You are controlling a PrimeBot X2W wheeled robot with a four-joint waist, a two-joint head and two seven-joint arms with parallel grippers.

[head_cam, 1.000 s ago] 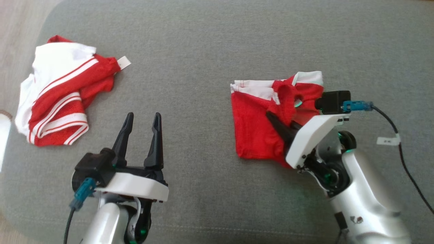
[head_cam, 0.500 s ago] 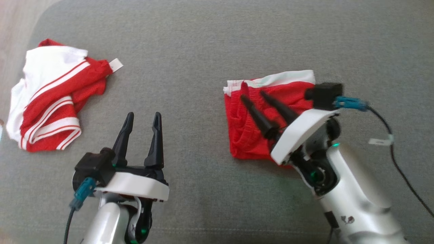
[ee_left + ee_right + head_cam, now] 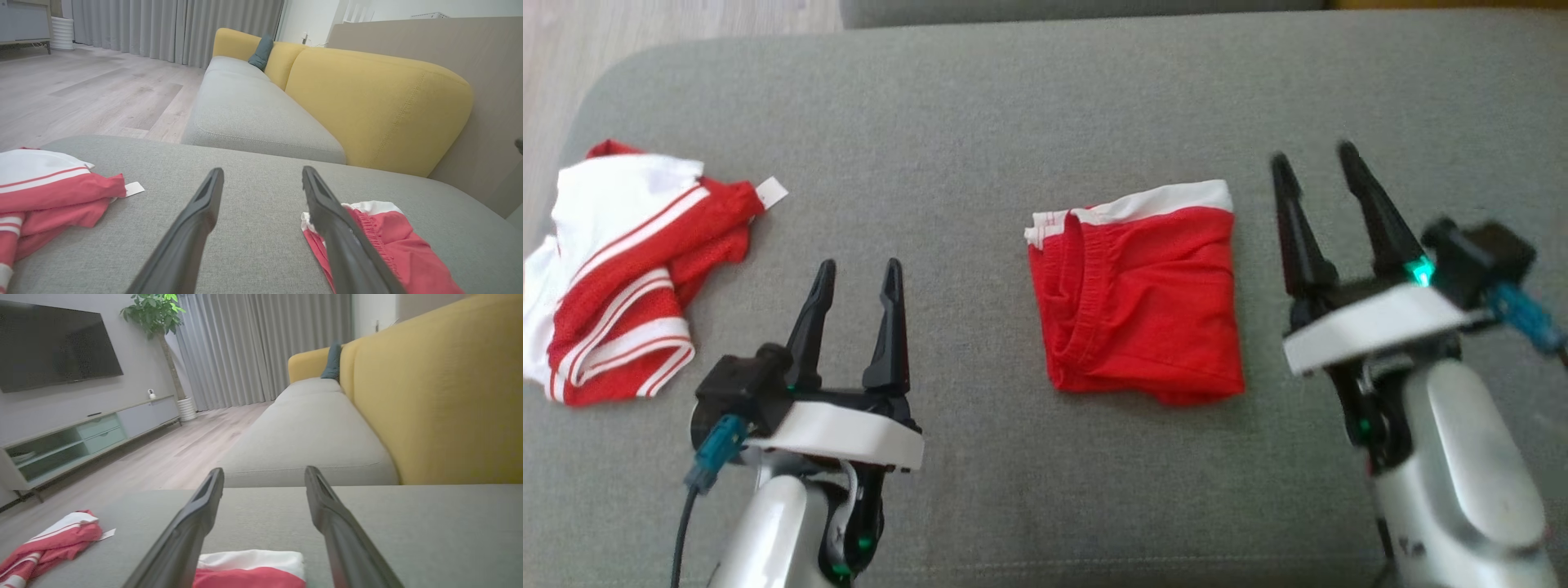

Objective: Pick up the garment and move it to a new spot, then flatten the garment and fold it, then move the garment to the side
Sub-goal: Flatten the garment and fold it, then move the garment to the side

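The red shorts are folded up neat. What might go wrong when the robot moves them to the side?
1. If the open right tool pinches just the top layer of the folded red shorts, the fold may fall open.
2. Sliding them left might bump the crumpled red-and-white garment, which lies close to the edge of the grey cushion and may slip off.

Lit softly and evenly, dimmest in the head view, slightly washed and grainy there. Smeared by motion at the right tool, with a green glow at its base. Faintly shadowed beneath the folded garment. Bowed by wide-angle distortion toward the edges of both wrist views; blurred along the yellow backrest; dimmer toward the television wall.
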